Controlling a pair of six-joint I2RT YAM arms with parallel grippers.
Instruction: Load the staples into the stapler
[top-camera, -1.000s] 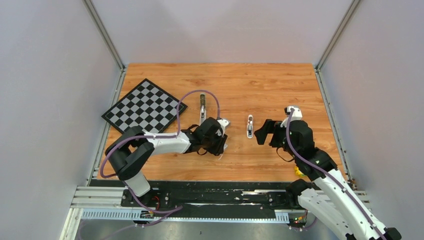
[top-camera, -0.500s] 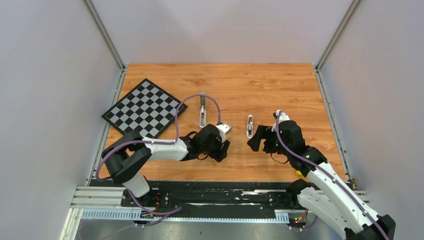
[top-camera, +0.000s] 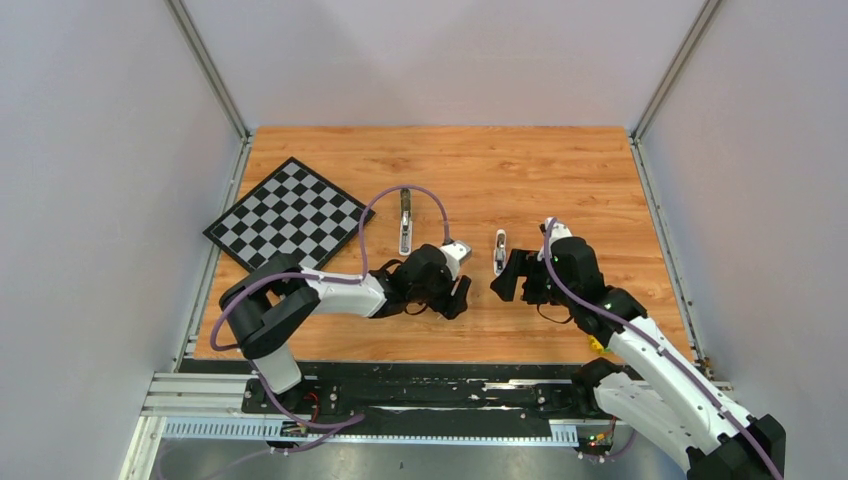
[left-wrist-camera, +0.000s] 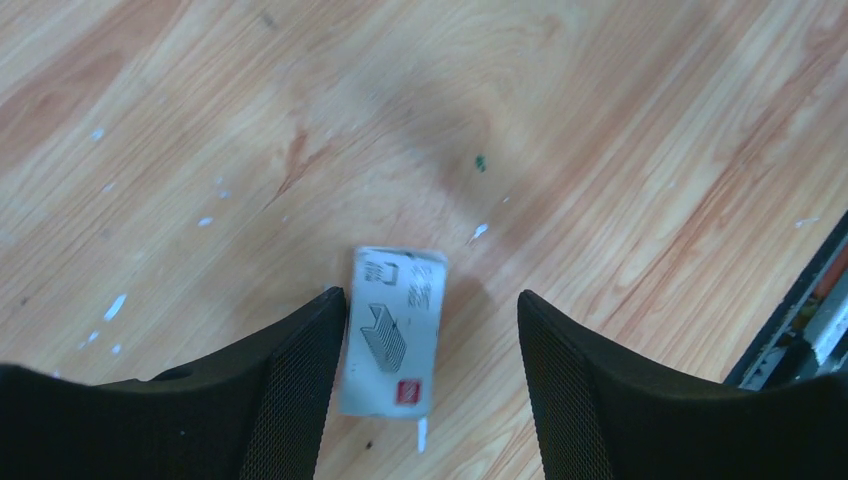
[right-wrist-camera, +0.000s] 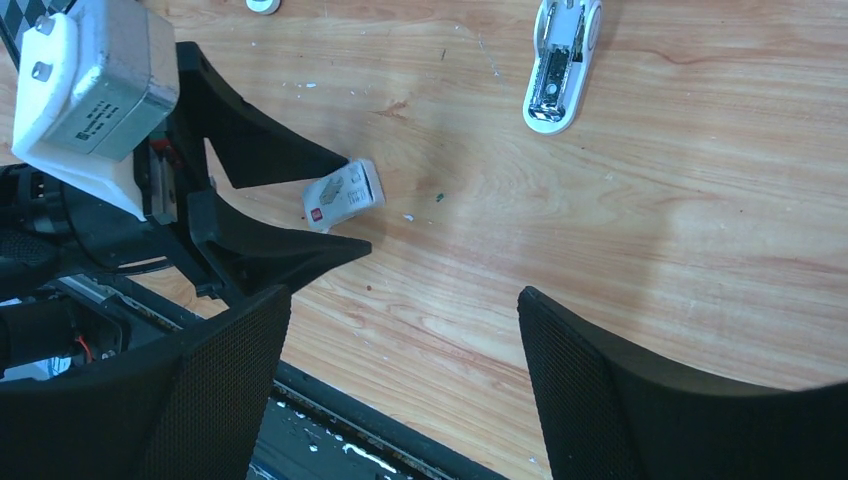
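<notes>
Wood-grain table (right-wrist-camera: 700, 200), plastic-and-metal stapler (right-wrist-camera: 560, 60)

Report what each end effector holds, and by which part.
Nothing is held. The left end effector stands open astride the white box; the right end effector is open and empty.

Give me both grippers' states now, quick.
Left gripper: open, one finger on each side of the white staple box, not clamped.
Right gripper: open, empty.
</notes>
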